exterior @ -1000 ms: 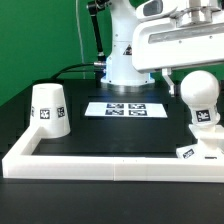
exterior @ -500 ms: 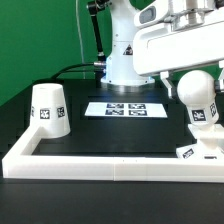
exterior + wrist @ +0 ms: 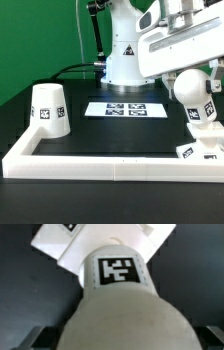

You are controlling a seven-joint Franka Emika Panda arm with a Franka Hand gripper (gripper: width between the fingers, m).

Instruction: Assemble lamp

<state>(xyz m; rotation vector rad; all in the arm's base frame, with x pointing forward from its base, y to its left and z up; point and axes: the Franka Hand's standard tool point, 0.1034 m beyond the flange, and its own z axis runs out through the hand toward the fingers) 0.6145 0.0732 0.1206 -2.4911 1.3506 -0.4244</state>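
My gripper (image 3: 190,80) is shut on the round head of the white bulb (image 3: 189,90) at the exterior view's right. The bulb hangs tilted, its tagged stem (image 3: 202,113) pointing down toward the flat square base (image 3: 196,150) by the border rail. In the wrist view the bulb (image 3: 125,308) fills the picture between my dark fingers (image 3: 36,339). Its tag (image 3: 118,270) shows, and the base (image 3: 95,241) lies beyond the stem end. I cannot tell if stem and base touch. The cup-like shade (image 3: 48,108) stands mouth down at the exterior view's left.
The marker board (image 3: 125,108) lies in the middle in front of the arm's foot (image 3: 125,65). A long white border rail (image 3: 100,164) runs along the front and up the left side of the black table.
My gripper and the bulb have shifted a little toward the exterior view's left. The bulb is now more tilted, head left and stem right. The shade has not moved.
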